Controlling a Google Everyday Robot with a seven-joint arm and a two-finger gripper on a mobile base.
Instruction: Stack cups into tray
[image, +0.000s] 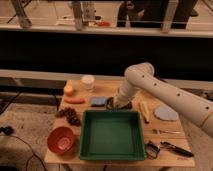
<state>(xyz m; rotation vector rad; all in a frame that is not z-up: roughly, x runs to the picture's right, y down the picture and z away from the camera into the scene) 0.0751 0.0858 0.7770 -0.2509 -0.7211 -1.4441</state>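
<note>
The green tray (111, 150) lies at the front middle of the wooden table, with nothing in it. A pale white cup (88, 81) stands upright near the table's far edge, left of the arm. A flat black block sits just beyond the tray's far rim, beside a blue sponge. My gripper (114, 103) reaches down from the white arm right at this black block and hides part of it. Whether it touches the block I cannot tell.
An orange bowl (62, 140) sits at the front left. Grapes (70, 116), a carrot (75, 100) and an orange fruit (68, 90) lie along the left. The blue sponge (98, 101), a banana (145, 111), a grey-blue plate (166, 113) and utensils (167, 147) crowd the rest.
</note>
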